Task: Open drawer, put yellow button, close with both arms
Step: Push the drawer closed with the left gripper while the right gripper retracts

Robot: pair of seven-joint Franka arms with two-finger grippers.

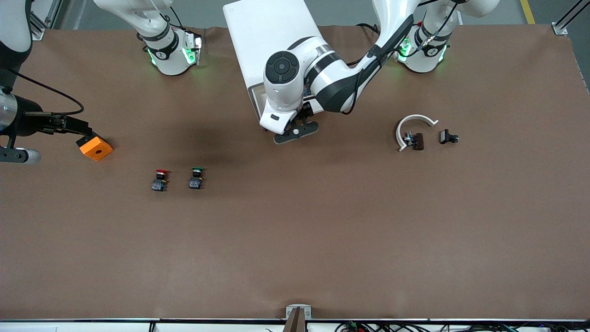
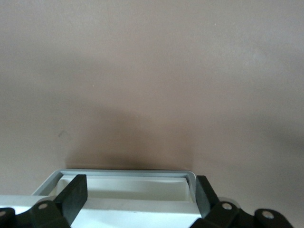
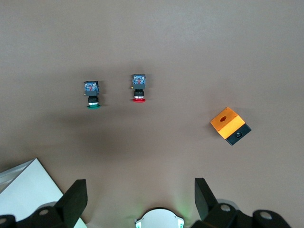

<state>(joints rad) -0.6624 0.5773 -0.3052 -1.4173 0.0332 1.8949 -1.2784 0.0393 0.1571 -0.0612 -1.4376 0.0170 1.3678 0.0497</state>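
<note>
A bit of the yellow button shows in the open drawer in the front view, beside my left gripper. The white drawer cabinet (image 1: 267, 41) stands between the two arm bases. Its drawer (image 1: 256, 99) is pulled out a little. In the left wrist view the drawer's grey rim (image 2: 123, 173) and white inside show, with no button in the visible part. My left gripper (image 1: 297, 130) is at the drawer's front edge, and in the left wrist view it (image 2: 140, 190) is open with a finger at each side of that edge. My right gripper (image 3: 140, 190) is open and empty, high over the table near its own base (image 3: 159, 219).
A red-capped button (image 1: 159, 180) and a green-capped button (image 1: 196, 178) lie side by side toward the right arm's end. An orange box (image 1: 95, 148) with a black base lies farther toward that end. A white curved piece (image 1: 412, 127) and small dark parts (image 1: 448, 137) lie toward the left arm's end.
</note>
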